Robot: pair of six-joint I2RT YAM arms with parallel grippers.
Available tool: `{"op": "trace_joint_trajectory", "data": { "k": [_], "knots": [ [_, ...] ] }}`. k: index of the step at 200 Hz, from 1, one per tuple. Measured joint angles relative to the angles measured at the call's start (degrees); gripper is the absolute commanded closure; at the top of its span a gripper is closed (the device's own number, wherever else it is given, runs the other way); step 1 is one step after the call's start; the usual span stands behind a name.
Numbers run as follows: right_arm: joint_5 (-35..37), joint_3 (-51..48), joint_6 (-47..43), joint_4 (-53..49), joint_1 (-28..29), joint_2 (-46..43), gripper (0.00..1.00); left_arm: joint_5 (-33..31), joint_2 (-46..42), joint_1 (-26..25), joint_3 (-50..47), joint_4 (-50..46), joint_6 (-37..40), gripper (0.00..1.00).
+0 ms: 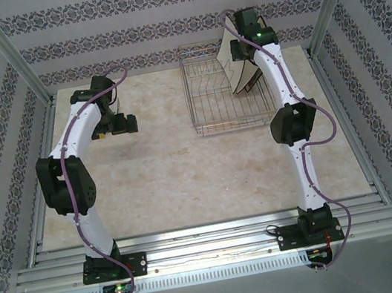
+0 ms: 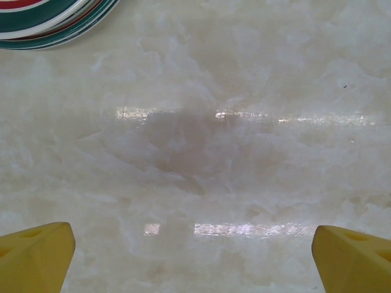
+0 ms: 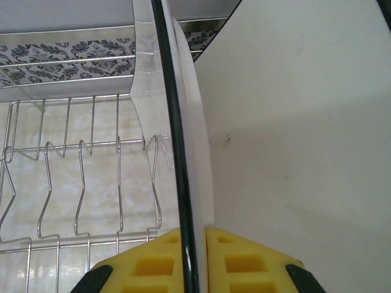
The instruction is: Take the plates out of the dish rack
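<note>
Pale marbled counter — glossy, streaked with glare; striped floral wallpaper on 3 sides; 2 metal posts behind.

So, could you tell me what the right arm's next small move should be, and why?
Probably lift the plate straight up, clear of the rack: the right end effector is shut on its dark rim, and it stands tilted inside the rack's wires.

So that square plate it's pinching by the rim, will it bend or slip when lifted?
Probably stiff: the square plate shows a straight, hard edge in the right tool. It looks smooth, so the narrow rim grip could slip or let it swing. Likely breakable if it knocks the dish rack wires.
</note>
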Motion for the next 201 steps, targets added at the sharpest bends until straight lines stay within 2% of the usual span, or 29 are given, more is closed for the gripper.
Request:
{"op": "trace_joint_trajectory", "data": {
  "k": [134,201],
  "knots": [
    [3.61,-0.02,-0.04,-0.50,1.40,-0.55,1.00,0.02,0.02,0.00,-0.02,0.59,0.00,0.00],
    [5.18,-0.02,-0.11,-1.92,1.51,-3.89,1.00,0.02,0.02,0.00,-0.02,0.59,0.00,0.00]
  ]
}}
